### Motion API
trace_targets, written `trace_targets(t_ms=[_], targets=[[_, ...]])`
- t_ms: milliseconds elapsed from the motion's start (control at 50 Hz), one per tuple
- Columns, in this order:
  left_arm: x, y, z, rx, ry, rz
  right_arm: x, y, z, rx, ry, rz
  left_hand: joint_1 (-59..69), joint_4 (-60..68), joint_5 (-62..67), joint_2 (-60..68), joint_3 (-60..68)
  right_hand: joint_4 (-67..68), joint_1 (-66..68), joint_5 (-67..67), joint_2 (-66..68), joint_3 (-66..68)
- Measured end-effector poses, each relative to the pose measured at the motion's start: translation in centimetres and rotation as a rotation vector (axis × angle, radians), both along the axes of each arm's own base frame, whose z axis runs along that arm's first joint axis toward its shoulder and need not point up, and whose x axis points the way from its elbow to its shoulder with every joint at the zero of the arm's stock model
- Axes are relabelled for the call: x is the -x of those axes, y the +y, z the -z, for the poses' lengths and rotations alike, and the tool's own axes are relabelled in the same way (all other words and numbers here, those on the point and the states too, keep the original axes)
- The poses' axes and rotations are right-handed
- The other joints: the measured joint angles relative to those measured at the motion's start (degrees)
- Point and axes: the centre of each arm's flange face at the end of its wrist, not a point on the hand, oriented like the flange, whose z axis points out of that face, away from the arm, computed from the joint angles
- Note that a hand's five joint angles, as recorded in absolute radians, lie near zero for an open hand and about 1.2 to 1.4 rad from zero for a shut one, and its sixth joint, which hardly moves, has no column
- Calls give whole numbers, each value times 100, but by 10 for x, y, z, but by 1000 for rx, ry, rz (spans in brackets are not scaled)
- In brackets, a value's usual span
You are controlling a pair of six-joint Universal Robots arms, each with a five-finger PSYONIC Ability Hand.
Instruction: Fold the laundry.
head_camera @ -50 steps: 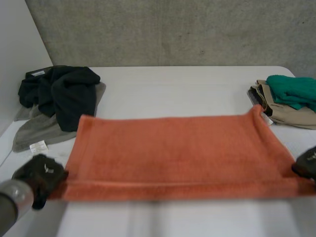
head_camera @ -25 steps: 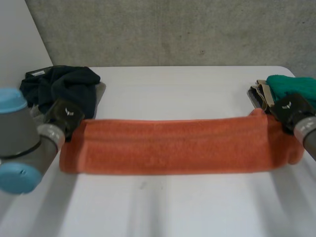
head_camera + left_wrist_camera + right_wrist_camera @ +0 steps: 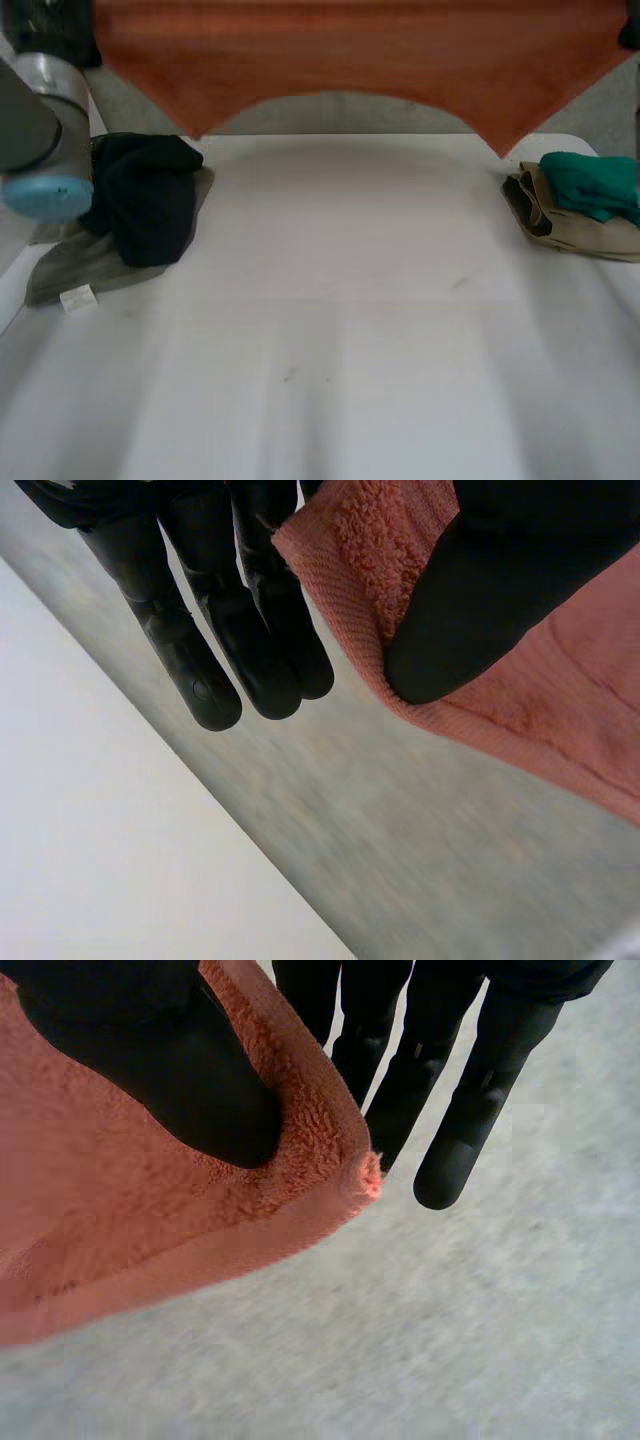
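Orange terry cloth, a towel [image 3: 350,60], hangs spread in the air between my two hands, above the far side of the white worktop [image 3: 340,330] and not touching it. My left hand [image 3: 480,590] pinches one upper corner of the towel, thumb pressed on the pile and straight fingers behind it. My right hand [image 3: 170,1070] pinches the other upper corner the same way. The towel's long axis runs straight across from one hand to the other, so neither hand is nearer, and its lower edge droops into two points. I judge the next move is to lay it flat on the bare worktop below the towel. Under the towel's left point lies a dark heap of clothes [image 3: 140,195] on a grey cloth [image 3: 75,265], whose small white tag [image 3: 77,297] is too small to read. Under the right point sits a green garment [image 3: 590,180] on a beige one [image 3: 570,225].
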Motion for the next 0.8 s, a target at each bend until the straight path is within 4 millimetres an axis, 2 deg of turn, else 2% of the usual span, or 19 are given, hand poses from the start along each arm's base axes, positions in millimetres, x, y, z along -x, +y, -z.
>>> trace_targets(t_ms=[20, 40, 140, 160, 240, 320, 360, 380, 420, 500, 560, 620, 700, 800], targets=[[0, 1, 10, -34, -9, 1, 0, 0, 3, -13, 3, -3, 0, 0, 0, 0, 0, 0, 0, 0, 0, 0], [-1, 3, 22, -73, -20, 2, -2, 0, 16, -62, 16, -14, 0, 0, 0, 0, 0, 0, 0, 0, 0, 0], [-2, 16, 64, -210, -61, 8, -5, 4, 53, -195, 51, -46, 0, 0, 0, 0, 0, 0, 0, 0, 0, 0], [-3, 22, 77, -253, -74, 11, -6, 7, 68, -250, 63, -58, 0, 0, 0, 0, 0, 0, 0, 0, 0, 0], [-6, 41, 105, -354, -106, 24, -5, 18, 102, -384, 87, -74, 0, 0, 0, 0, 0, 0, 0, 0, 0, 0], [-10, 66, 128, -454, -143, 42, -2, 37, 135, -549, 114, -82, 0, 0, 0, 0, 0, 0, 0, 0, 0, 0], [-15, 87, 140, -524, -178, 50, 0, 53, 153, -662, 142, -86, 0, 0, 0, 0, 0, 0, 0, 0, 0, 0], [-16, 92, 142, -540, -187, 51, 0, 56, 155, -680, 148, -86, 0, 0, 0, 0, 0, 0, 0, 0, 0, 0], [-23, 117, 150, -615, -238, 52, 5, 78, 165, -797, 203, -84, 0, 0, 0, 0, 0, 0, 0, 0, 0, 0], [-38, 157, 158, -731, -342, 46, 20, 113, 167, -944, 309, -65, 0, 0, 0, 1, 0, 0, 0, 0, 0, 0], [-54, 193, 160, -830, -456, 38, 39, 144, 161, -1049, 419, -34, 0, 0, 0, 1, 0, 0, 0, 0, 0, 0], [-66, 217, 160, -895, -531, 42, 52, 165, 153, -1101, 497, -12, 0, 0, 0, 1, 1, 1, 0, 0, 0, 0], [-75, 235, 158, -947, -570, 68, 63, 182, 145, -1129, 563, 5, 0, 1, 0, 1, 1, 0, 0, 0, 0, 0], [-77, 234, 153, -932, -557, 102, 65, 185, 140, -1110, 579, 11, 0, 1, 0, 1, 0, 0, 0, 0, 0, 0]])
